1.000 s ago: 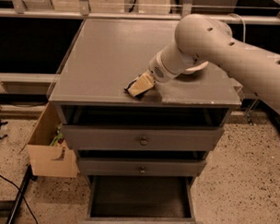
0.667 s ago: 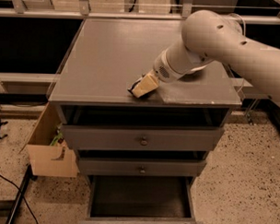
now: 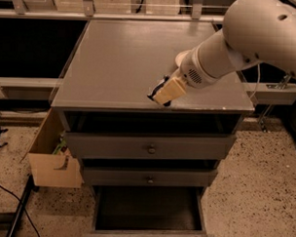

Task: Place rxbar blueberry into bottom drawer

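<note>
Nearest: bottom drawer (image 3: pixel 147 208) pulled out, dark inside. Above it 2 shallower knobbed drawers (image 3: pixel 151 150), pushed in. Cardboard box (image 3: pixel 53 168) on floor at cabinet's left. Up over cabinet top (image 3: pixel 121 61), at front edge, right of centre: gripper (image 3: pixel 161 94), angled down-left. rxbar blueberry (image 3: pixel 157 88) = small dark shape at tip's left side, touching the cream tip, mostly hidden by it; resting on top or just lifted, can't tell. Clamped on bar or loose: can't tell. Behind, white bowl (image 3: pixel 181 57) partly hidden by wrist; arm (image 3: pixel 258 31) in from upper right
</note>
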Robot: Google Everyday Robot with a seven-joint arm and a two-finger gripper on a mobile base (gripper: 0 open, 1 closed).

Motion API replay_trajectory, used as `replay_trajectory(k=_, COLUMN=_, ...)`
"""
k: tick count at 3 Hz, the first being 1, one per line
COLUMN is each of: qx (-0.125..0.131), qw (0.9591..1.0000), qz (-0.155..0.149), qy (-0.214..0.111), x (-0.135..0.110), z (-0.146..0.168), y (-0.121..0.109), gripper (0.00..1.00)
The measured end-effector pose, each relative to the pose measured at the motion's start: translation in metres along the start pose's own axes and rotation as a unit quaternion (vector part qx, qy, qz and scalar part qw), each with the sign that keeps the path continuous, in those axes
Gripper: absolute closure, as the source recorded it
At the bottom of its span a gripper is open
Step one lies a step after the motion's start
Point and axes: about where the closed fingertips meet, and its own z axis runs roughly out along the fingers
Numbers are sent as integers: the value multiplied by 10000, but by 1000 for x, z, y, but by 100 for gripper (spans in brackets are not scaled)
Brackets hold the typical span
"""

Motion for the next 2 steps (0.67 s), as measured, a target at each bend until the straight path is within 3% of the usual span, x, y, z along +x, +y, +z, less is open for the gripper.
replay_trajectory(k=1, qx=129, qw=9999, qz=51, qy=13, x=24, z=-51, y=23, gripper=100)
replay_trajectory(k=2, qx=128, qw=9999, qz=53, qy=13, x=24, z=-51, y=23, gripper=100)
